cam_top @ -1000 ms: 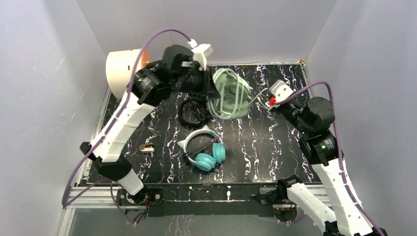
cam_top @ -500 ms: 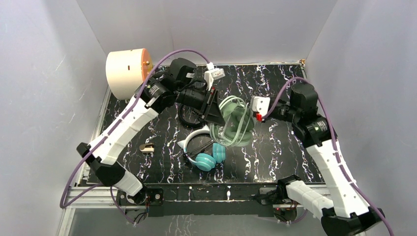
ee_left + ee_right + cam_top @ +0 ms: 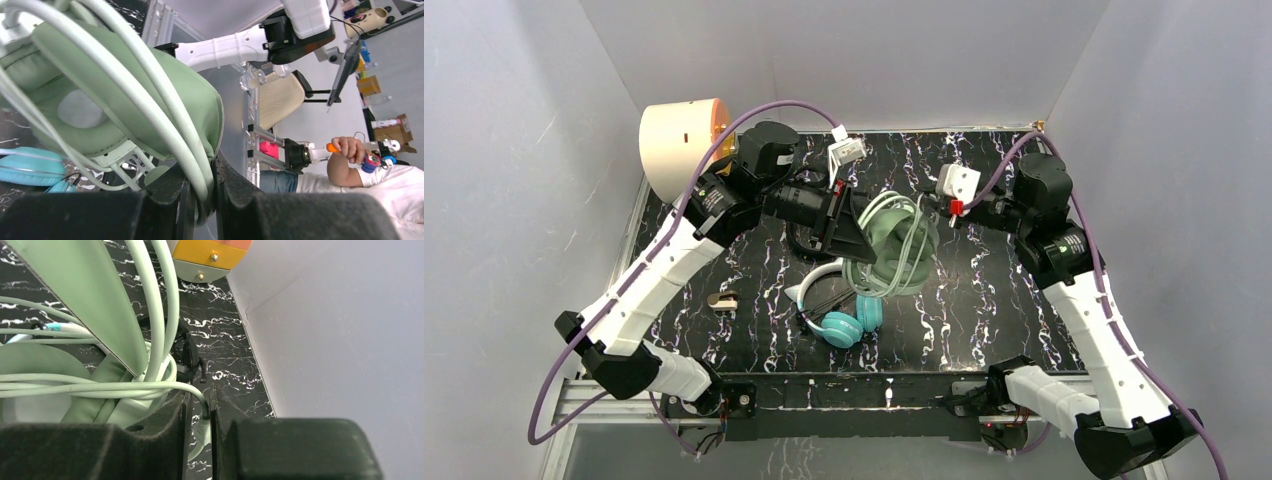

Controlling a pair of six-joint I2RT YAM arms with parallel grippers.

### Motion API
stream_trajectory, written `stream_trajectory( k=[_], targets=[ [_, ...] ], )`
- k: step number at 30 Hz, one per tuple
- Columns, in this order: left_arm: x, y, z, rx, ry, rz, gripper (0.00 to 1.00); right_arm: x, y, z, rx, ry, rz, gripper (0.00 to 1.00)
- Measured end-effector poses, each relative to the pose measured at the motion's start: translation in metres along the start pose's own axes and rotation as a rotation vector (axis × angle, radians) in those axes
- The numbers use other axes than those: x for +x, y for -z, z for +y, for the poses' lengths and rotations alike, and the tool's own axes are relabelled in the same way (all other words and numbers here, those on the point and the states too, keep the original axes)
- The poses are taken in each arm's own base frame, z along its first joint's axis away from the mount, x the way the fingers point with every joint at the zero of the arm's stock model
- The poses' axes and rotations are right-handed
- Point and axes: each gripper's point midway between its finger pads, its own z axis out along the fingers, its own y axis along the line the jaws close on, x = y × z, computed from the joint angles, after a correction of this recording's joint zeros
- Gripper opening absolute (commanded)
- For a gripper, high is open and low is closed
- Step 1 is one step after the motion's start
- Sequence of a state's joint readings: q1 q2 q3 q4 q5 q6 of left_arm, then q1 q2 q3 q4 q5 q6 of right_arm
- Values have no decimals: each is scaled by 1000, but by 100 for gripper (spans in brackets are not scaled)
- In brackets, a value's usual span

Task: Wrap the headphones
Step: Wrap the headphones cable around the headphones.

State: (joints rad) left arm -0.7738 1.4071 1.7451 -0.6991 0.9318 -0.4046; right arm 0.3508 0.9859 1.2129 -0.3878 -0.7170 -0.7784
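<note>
From above, my left pincer [image 3: 856,232] holds the sage-green headphones [image 3: 902,250] raised over the middle of the worktop [image 3: 994,290]. The light cable [image 3: 916,225] is looped round them several times. My right pincer [image 3: 934,212] sits at the bundle's right side, a little toward the far edge. The teal headphones [image 3: 844,322] lie on the worktop closer to the near edge. The black headphones [image 3: 801,243] lie mostly hidden under my left arm.

From my left wrist, the jaws are closed almost fully on the green headband, with a strand of cable pinched in beside it. That hold looks firm.

From my right wrist, the cable's plug end [image 3: 201,427] sits in the narrow gap between my jaws, which stand slightly apart. I cannot tell whether they grip it or merely flank it. Other loops cross the cushion and the band above.

I judge the winding on this set nearly finished, so the step in hand is securing the loose end. Next I should tuck the plug under a loop while my left side stays steady so the turns don't slacken. Then I should set the bundle down on a bare part of the worktop, away from the other two.
</note>
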Motion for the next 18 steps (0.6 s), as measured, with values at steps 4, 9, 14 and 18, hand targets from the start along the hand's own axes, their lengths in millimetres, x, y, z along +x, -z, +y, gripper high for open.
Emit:
stream_trajectory(
  k=[4, 9, 14, 18],
  targets=[
    [-1, 0, -8, 48, -1, -4, 0, -4, 0, 1, 16, -46, -30, 37],
    [5, 1, -23, 137, 17, 34, 0, -8, 1, -2, 23, -51, -59, 36],
    [9, 2, -36, 200, 32, 54, 0, 2, -9, -3, -34, -104, -71, 35],
    [7, 5, -45, 232, 25, 28, 0, 0, -17, 9, -128, -179, -129, 35]
  ],
)
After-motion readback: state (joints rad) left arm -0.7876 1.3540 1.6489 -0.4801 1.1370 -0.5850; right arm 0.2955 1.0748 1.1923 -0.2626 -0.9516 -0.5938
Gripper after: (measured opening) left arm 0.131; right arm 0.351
